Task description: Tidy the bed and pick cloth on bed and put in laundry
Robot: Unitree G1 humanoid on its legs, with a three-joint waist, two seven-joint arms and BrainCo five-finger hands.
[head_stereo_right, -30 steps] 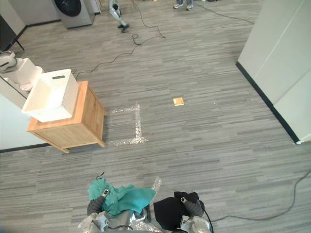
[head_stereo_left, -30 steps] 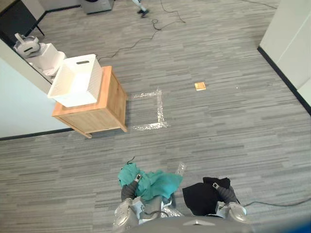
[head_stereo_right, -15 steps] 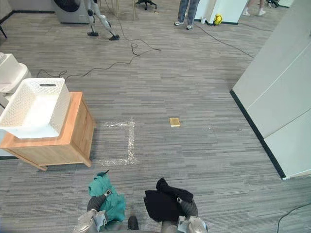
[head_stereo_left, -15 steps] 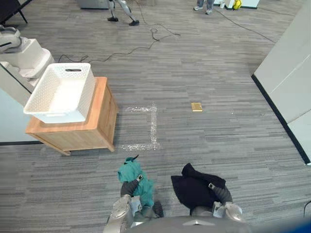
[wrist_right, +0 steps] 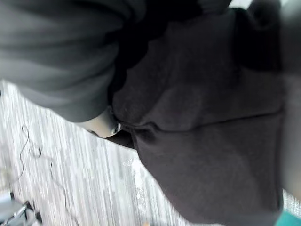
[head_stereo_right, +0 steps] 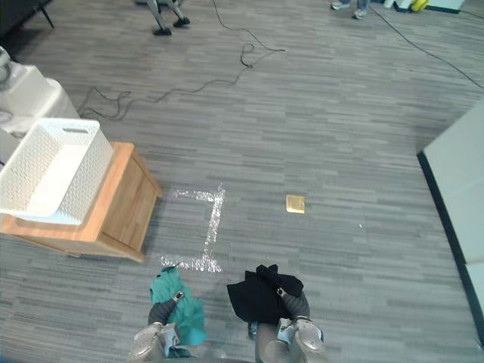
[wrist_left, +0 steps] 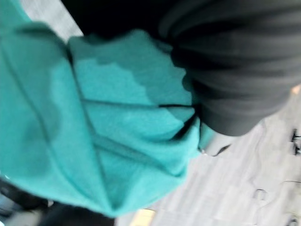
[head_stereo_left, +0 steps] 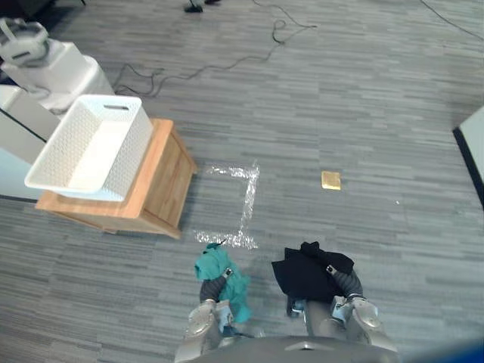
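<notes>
At the far left a white basket (head_stereo_left: 87, 147) sits on top of a low wooden cabinet (head_stereo_left: 159, 193); the basket leans a little and sticks out past the cabinet's edge; nothing shows inside it. Just right of the cabinet, shiny tape (head_stereo_left: 243, 203) makes a corner shape on the grey floor (head_stereo_left: 393, 106); a thin black cable (head_stereo_left: 227, 66) lies on the floor farther away.

Near the bottom, the left hand (head_stereo_left: 212, 288) has a teal cloth (head_stereo_left: 224, 274) bunched over it; the cloth hangs down off the hand, up off the floor; the cloth hides the hand, so I cannot tell if it is clenched or loose; the left wrist view shows the teal cloth (wrist_left: 94, 141) in soft folds right by the hand's dark cover.

Beside it, the right hand (head_stereo_left: 342, 281) has a black cloth (head_stereo_left: 304, 271) draped over it; here too I cannot tell if the hand is clenched or loose; the two cloths are near each other but apart.

Farther right and farther off, a small yellow square (head_stereo_left: 330, 179) lies flat on the floor.
</notes>
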